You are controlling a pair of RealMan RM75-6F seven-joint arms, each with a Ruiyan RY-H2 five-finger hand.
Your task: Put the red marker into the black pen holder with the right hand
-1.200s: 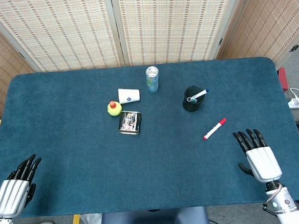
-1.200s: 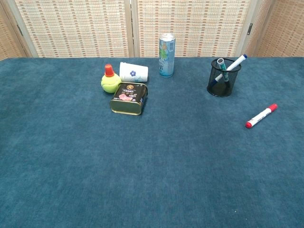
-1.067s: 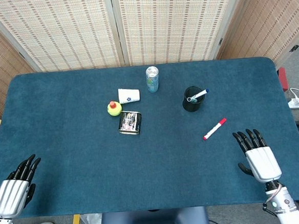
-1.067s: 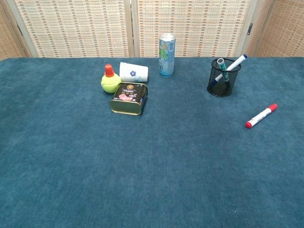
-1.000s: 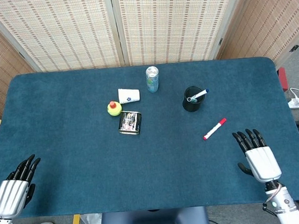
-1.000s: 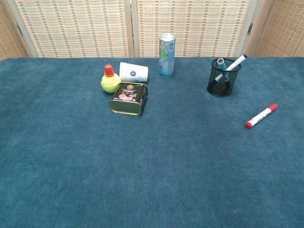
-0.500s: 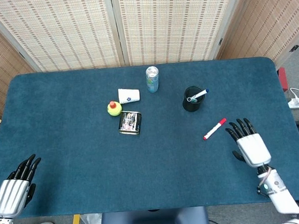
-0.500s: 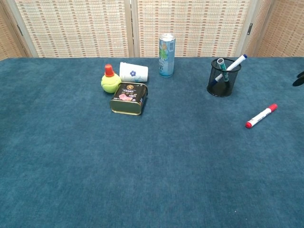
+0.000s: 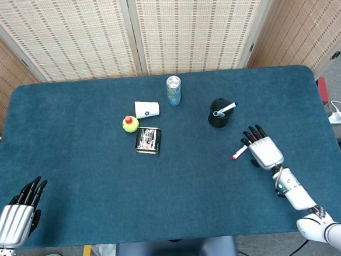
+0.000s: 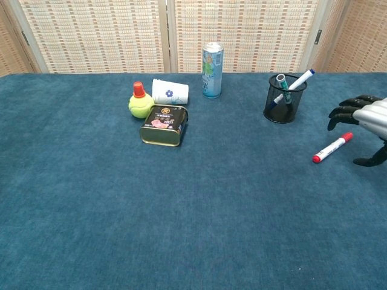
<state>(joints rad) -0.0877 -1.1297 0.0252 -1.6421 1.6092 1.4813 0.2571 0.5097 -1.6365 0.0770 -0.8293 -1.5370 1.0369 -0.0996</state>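
Our right hand (image 10: 364,121) hovers spread and empty over the red marker (image 10: 331,148); we could easily roll it away from the black pen holder (image 10: 283,101) with a clumsy grab.

No text, brand, number or sign can be read anywhere in either view. The drink can (image 10: 212,69) near the counter's far edge carries a blue and green printed wrap, but its lettering is too small and blurred to make out. The white paper cup (image 10: 170,92) lying on its side beside it bears only a small blue flower-like mark, no words. The dark tin (image 10: 164,125) just in front of the cup has a pink and pale picture label on its top face; any writing on it is illegible. The markers show no legible print.
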